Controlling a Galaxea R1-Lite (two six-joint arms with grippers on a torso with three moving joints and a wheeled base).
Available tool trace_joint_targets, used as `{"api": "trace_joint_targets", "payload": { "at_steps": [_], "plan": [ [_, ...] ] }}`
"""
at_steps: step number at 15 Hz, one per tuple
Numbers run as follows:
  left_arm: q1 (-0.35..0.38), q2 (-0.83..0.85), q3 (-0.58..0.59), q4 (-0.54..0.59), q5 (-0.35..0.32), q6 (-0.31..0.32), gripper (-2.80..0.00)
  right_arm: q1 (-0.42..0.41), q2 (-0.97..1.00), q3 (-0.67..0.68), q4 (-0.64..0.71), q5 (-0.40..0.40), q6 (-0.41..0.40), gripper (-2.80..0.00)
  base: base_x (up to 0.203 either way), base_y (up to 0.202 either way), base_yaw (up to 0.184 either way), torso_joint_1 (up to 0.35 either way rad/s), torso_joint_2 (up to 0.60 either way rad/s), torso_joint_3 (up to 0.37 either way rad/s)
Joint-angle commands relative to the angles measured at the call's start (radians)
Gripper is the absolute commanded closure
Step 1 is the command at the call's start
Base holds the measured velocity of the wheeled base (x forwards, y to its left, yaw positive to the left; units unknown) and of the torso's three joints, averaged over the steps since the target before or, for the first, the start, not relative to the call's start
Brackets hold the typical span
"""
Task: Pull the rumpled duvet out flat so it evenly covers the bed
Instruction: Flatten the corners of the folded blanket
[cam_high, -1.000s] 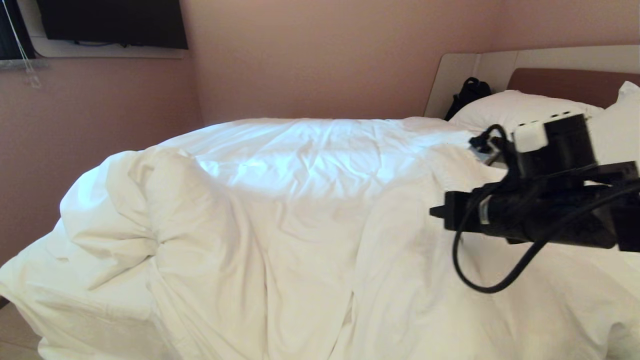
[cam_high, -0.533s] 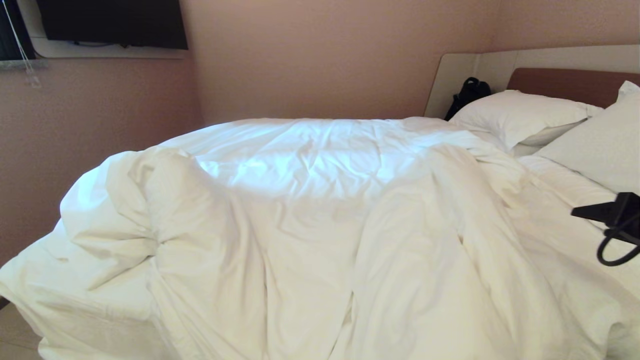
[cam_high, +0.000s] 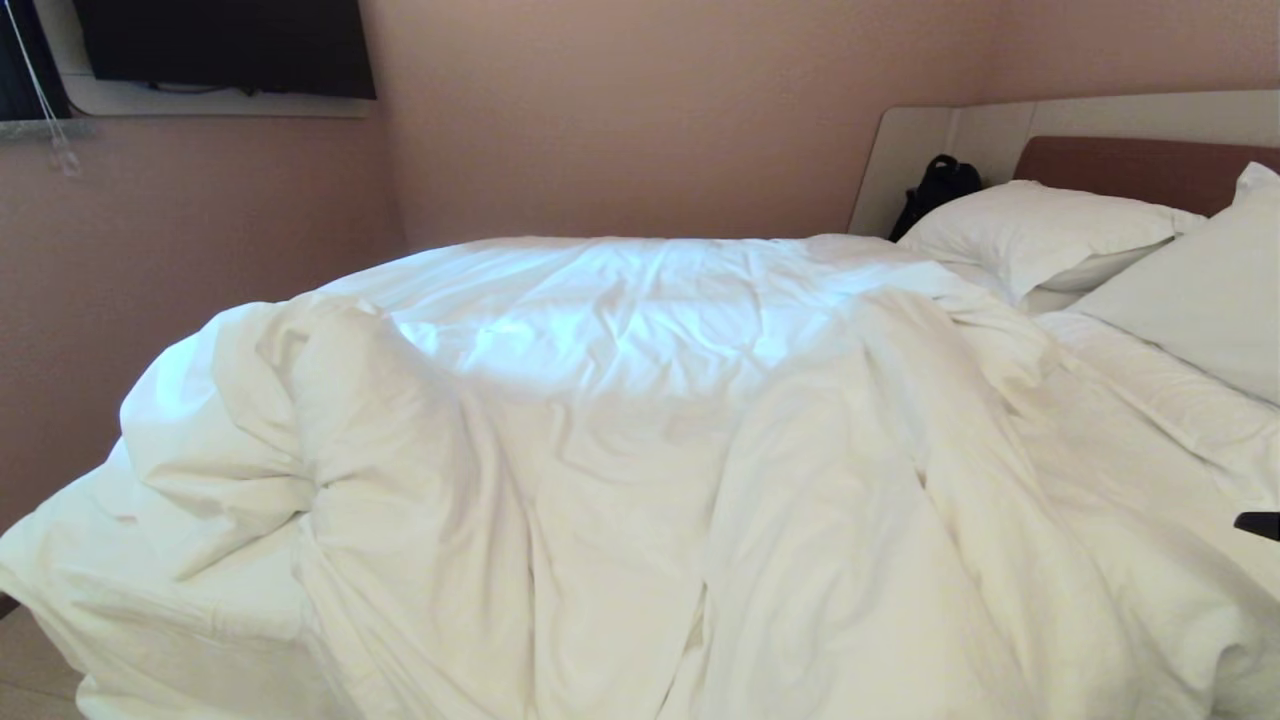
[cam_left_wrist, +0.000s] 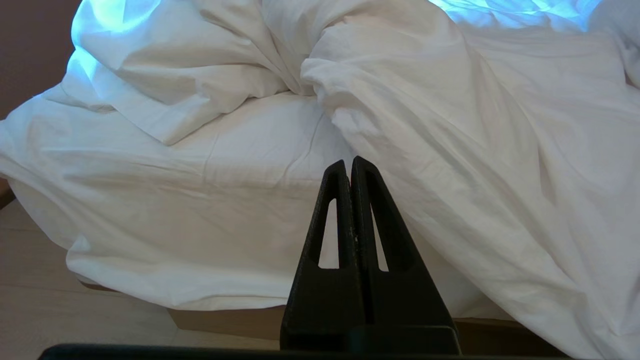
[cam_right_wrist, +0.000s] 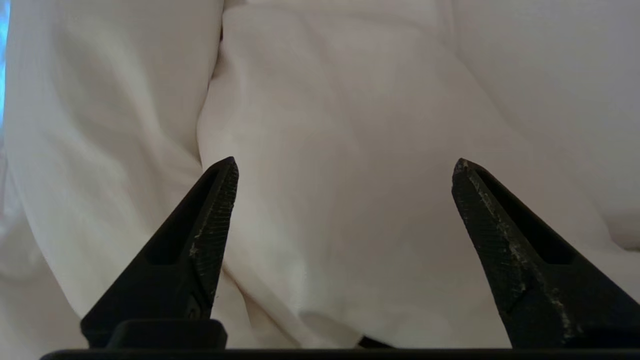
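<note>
Duvet (cam_high: 640, 430): white, rumpled, heaped in thick folds across the bed (cam_high: 1150, 165), bunched at the foot-end corner. Head view only: two pillows (cam_high: 1040, 235) at the headboard, a black bag (cam_high: 935, 190) beside them, a dark wall screen (cam_high: 225, 45). Left wrist view only: mattress sheet (cam_left_wrist: 165, 200) bared under the bunched corner, tan base, floor. Left gripper (cam_left_wrist: 348, 165): pressed together, empty, in front of the bed edge. Right gripper (cam_right_wrist: 345, 170): spread wide, empty, over duvet folds. No legible writing.

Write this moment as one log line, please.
duvet: rumpled | right gripper: fingers open over duvet | left gripper: shut, parked
</note>
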Motion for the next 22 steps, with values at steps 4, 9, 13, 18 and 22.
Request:
{"api": "trace_joint_targets", "payload": {
  "at_steps": [4,9,13,18,22],
  "plan": [
    [0.000,0.000,0.000,0.000,0.000,0.000,0.00,-0.084,-0.082,0.114,-0.001,0.136,-0.266,-2.80,0.000,0.000,0.000,0.000,0.00,0.000],
    [0.000,0.000,0.000,0.000,0.000,0.000,0.00,-0.120,-0.037,0.116,-0.001,0.135,-0.326,-2.80,0.000,0.000,0.000,0.000,0.00,0.000],
    [0.000,0.000,0.000,0.000,0.000,0.001,0.00,-0.122,0.114,0.094,-0.022,0.135,-0.351,-2.80,0.000,0.000,0.000,0.000,0.00,0.000],
    [0.000,0.000,0.000,0.000,0.000,0.000,0.00,-0.122,0.280,0.099,-0.065,0.147,-0.532,-2.80,0.000,0.000,0.000,0.000,0.00,0.000],
    [0.000,0.000,0.000,0.000,0.000,0.000,0.00,-0.122,0.340,0.097,-0.062,0.216,-0.598,-2.80,0.000,0.000,0.000,0.000,0.00,0.000]
  ]
}}
